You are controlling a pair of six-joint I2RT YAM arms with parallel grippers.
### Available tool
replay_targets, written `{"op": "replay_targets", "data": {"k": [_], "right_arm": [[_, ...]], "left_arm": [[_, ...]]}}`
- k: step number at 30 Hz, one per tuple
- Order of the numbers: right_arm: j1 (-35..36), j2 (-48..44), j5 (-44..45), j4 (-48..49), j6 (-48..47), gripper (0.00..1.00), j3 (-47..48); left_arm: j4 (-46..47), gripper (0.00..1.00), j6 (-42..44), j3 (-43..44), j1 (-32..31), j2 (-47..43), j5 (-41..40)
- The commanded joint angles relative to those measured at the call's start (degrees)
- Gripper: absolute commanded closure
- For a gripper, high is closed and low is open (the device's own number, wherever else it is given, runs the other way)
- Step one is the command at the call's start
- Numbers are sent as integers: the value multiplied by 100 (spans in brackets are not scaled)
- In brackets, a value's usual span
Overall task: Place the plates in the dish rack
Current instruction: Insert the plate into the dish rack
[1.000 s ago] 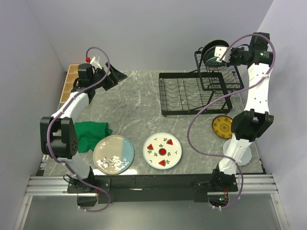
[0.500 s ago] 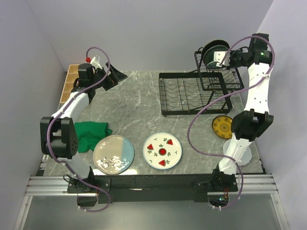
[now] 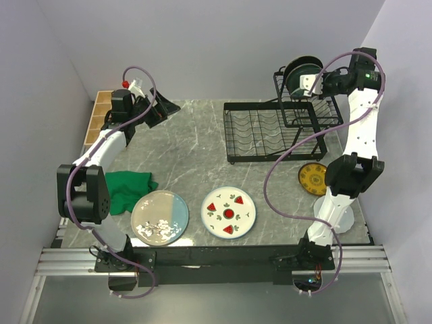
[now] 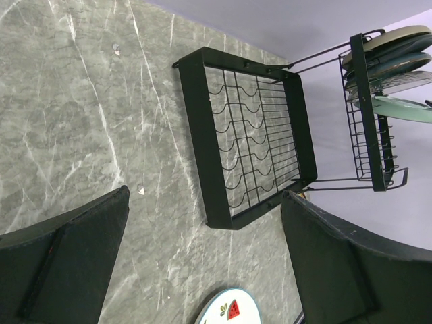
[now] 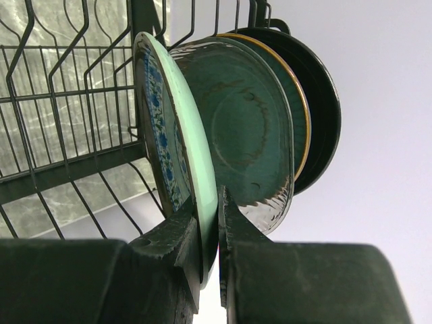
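Observation:
My right gripper [image 3: 314, 82] is at the raised upper basket [image 3: 305, 123] of the black wire dish rack [image 3: 231, 135]. In the right wrist view it [image 5: 210, 236] is shut on the rim of a pale green plate with a blue pattern [image 5: 181, 128], held upright among the wires. A dark teal plate [image 5: 253, 135] and a black plate [image 5: 325, 115] stand behind it. On the table lie a cream-and-blue plate [image 3: 160, 217], a watermelon plate [image 3: 229, 212] and a yellow patterned plate [image 3: 312, 179]. My left gripper [image 3: 160, 108] is open and empty, high at the far left, and looks down on the rack [image 4: 202, 148].
A green cloth [image 3: 128, 187] lies next to the cream-and-blue plate. A wooden compartment box [image 3: 100, 115] stands at the far left edge. The rack's slotted lower tray [image 4: 260, 138] holds no plates. Purple cables hang round both arms.
My right gripper has barely moved at the upper basket, still holding the plate. My left gripper has stayed still.

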Motion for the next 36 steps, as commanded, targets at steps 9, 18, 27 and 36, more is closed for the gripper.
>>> {"op": "replay_targets", "data": {"k": [9, 18, 27, 36], "right_arm": [[95, 54, 10, 422, 468, 100, 200], [51, -52, -43, 633, 724, 100, 95], [104, -43, 88, 844, 908, 100, 34], [174, -52, 264, 817, 671, 100, -81]], "left_arm": [[144, 0, 88, 11, -40, -139, -10], [135, 0, 97, 29, -40, -139, 16], [170, 0, 80, -59, -49, -227, 8], [161, 0, 97, -94, -49, -262, -1]]}}
